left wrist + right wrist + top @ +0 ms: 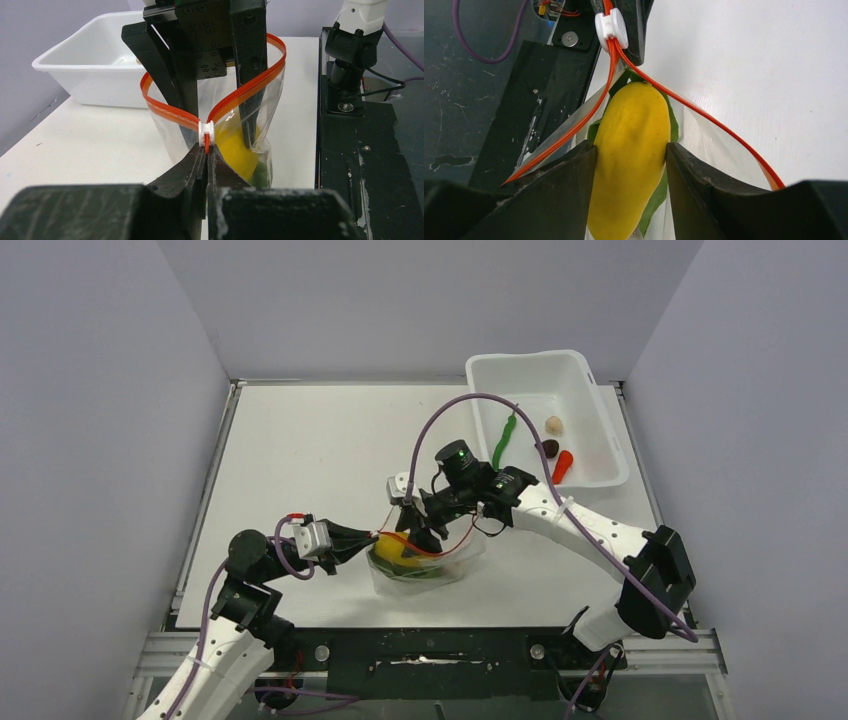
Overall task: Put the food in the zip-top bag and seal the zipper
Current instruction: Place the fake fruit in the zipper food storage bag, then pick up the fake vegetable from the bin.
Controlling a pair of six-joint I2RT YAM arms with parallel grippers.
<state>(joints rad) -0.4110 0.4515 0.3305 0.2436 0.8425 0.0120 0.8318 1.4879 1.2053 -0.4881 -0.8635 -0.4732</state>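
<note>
Near table edge, top view: zip-top bag (450, 570) sits between the two arms; mouth open; zipper (170, 112) unsealed
Left gripper (206, 156): jaws fully closed, pinching the zipper at its end, just under the white slider (206, 131); it anchors the bag from the 9 o'clock side in the top view
Right gripper (631, 165): enters the mouth from 1 o'clock; fingers (569, 190) partly spread, pressed against both flanks of the yellow lump (631, 130); now opening to release it
Yellow lump: inside the bag, lying on the green leaf (659, 197); long axis runs 12 to 6 in the right wrist view, the 12 o'clock end toward the slider
Food not yet bagged: green pepper (505, 440), beige piece (553, 425), maroon piece (550, 448) and orange-red cone (562, 466) lie in the white tub (525, 356), at 1 o'clock from the bag, well apart from it
Key relation: lump sits directly between the right fingers, below the zipper line; both zipper strips flank those fingers; release and a straight exit through the mouth appear called for
Nearer arm: right arm to the tub; left arm to the slider
Risk: a finger may snag a strip on exit
</note>
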